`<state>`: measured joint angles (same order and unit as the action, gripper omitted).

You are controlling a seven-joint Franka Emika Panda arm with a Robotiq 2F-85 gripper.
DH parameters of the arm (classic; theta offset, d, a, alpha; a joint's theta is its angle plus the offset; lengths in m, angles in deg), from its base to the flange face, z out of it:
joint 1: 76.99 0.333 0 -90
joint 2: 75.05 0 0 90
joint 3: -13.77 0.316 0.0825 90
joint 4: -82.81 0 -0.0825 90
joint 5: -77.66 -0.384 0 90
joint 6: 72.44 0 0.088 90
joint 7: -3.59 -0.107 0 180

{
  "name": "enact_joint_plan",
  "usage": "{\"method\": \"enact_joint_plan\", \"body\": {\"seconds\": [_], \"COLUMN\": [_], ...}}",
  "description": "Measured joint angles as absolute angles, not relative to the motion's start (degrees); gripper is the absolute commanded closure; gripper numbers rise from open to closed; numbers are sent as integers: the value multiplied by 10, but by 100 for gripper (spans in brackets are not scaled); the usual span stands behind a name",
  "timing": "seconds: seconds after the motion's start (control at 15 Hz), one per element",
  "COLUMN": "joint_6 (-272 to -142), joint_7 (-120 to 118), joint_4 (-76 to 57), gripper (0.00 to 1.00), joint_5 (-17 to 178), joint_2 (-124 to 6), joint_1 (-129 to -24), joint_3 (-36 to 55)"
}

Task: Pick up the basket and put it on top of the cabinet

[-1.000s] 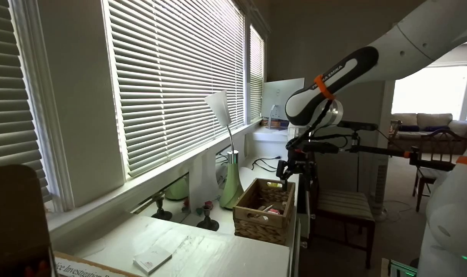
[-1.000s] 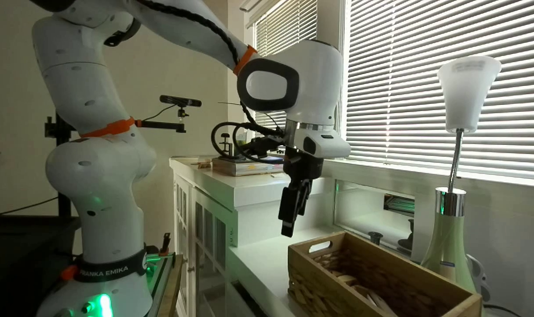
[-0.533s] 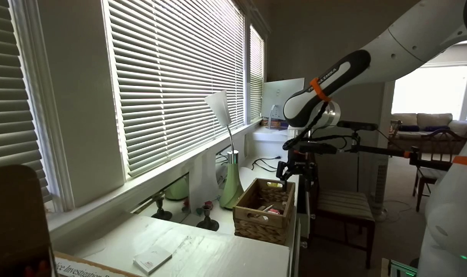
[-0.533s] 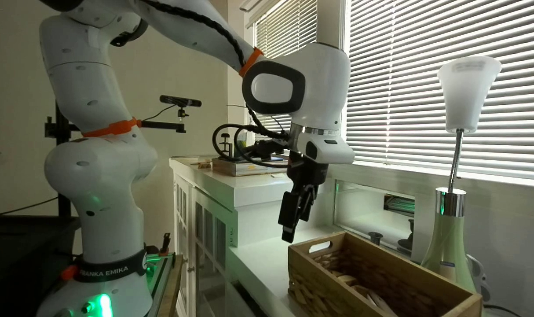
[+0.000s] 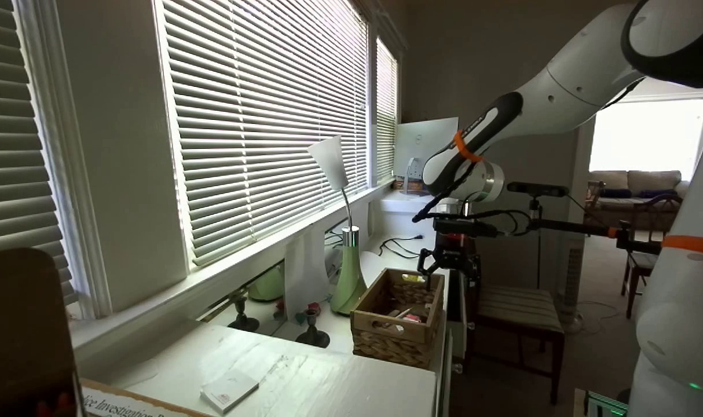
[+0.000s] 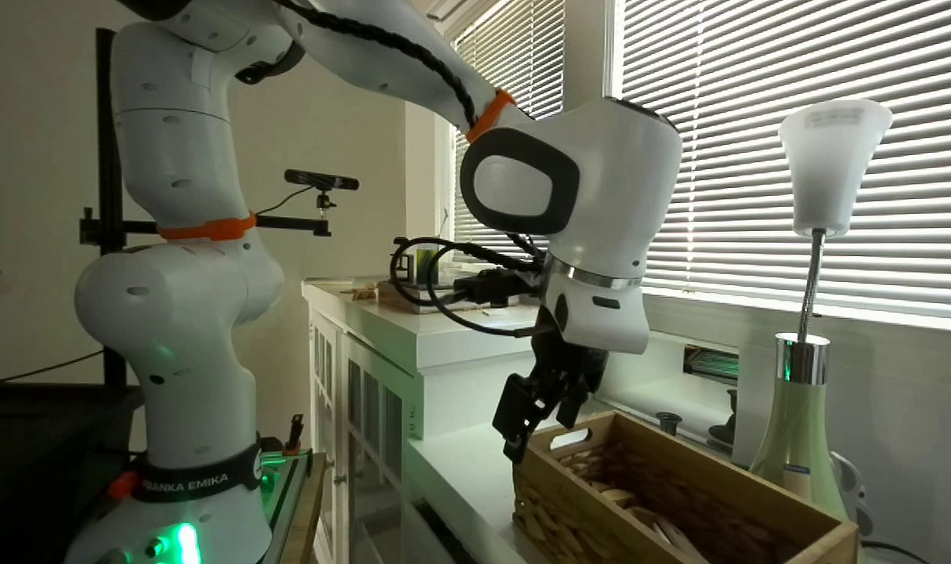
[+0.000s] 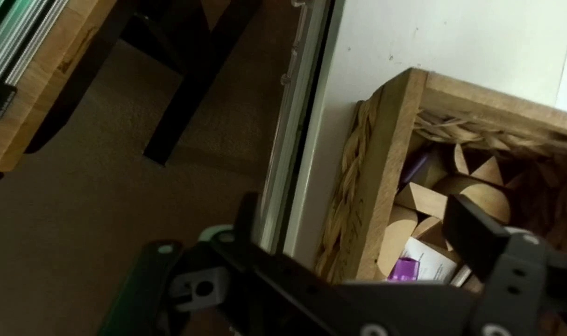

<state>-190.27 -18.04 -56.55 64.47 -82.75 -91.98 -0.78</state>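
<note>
The basket (image 5: 392,347) is a brown woven box with a wooden rim and handle slots. It stands upright on the lower white counter of the cabinet and also shows in an exterior view (image 6: 569,517). The cabinet's higher flat white top (image 5: 305,376) is nearer that camera; it also shows in an exterior view (image 6: 444,323). My gripper (image 6: 542,431) is open and empty at the basket's end. In the wrist view my gripper (image 7: 353,205) has one finger over the basket's inside and one outside it, with the rim (image 7: 381,205) between. Contact cannot be told.
A green lamp (image 5: 348,278) stands close beside the basket by the window. Dark candle holders (image 5: 312,335) stand near it. A small white box (image 5: 230,391) lies on the higher top. A chair (image 5: 519,313) stands beside the counter. Wooden blocks (image 7: 428,198) lie in the basket.
My gripper has come lower and tilted, its fingertips moving closer to the basket's end rim. The arm has shifted along with it. The basket has not moved.
</note>
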Motion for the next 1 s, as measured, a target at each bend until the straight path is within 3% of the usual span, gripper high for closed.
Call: {"method": "enact_joint_plan", "body": {"seconds": [1.0], "joint_6": [-2070], "joint_7": [-464], "joint_4": [-510], "gripper": [0], "joint_5": [699], "joint_2": [-686], "joint_1": [-898], "joint_3": [5]}}
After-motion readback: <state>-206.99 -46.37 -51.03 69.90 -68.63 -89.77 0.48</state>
